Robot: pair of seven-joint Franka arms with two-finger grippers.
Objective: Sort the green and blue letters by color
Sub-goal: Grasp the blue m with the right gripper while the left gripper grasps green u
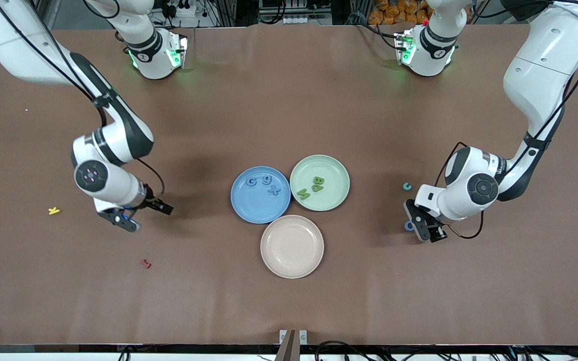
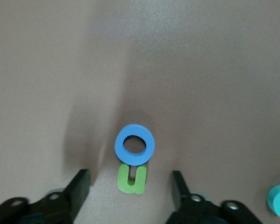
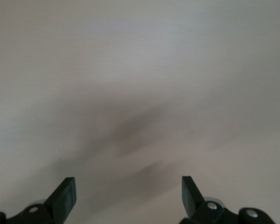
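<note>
While both arms hang low over the table:
Right gripper (image 1: pixel 141 213): jaws spread, empty, over bare table near the yellow letter (image 1: pixel 54 211) and red letter (image 1: pixel 145 263).
Blue plate (image 1: pixel 245 206): three blue letters (image 1: pixel 264 184).
Green plate (image 1: pixel 335 196): three green letters (image 1: pixel 312 187).
Pink plate (image 1: pixel 292 246): nearest the camera.
Left gripper (image 2: pixel 130 193): fingers (image 2: pixel 79 186) apart, straddling a green U (image 2: pixel 132 179) that touches a blue ring (image 2: pixel 135 143); nothing gripped.
Teal C (image 1: pixel 407 186): beside it.

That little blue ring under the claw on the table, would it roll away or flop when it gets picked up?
The blue ring lies flat on the table, so it probably won't roll unless tipped on edge. It looks like thick foam, so likely light and fairly stiff. It touches a green letter, which may shift as the open left claw closes on it.
</note>
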